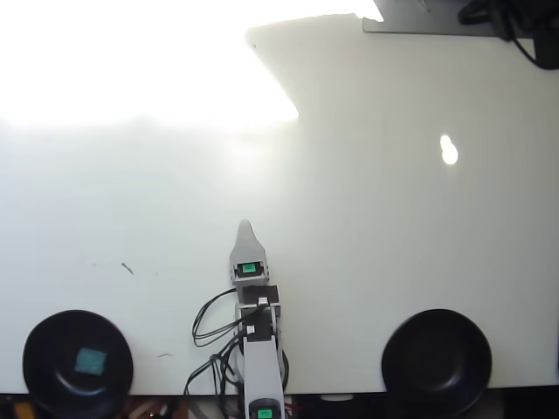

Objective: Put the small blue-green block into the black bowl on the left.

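Observation:
The small blue-green block (89, 361) lies flat inside the black bowl (39, 336) at the bottom left of the overhead view. My gripper (245, 228) sits at bottom centre, pointing up the table, well to the right of that bowl and apart from it. Only a single pale tip shows from above, with nothing visible in it, so whether it stands open or shut is unclear.
An identical black bowl (437, 359) stands at the bottom right, holding nothing. Black cables (210, 319) loop left of the arm. Strong glare washes out the table's upper left (131, 70). Dark equipment (515, 22) sits at the top right corner.

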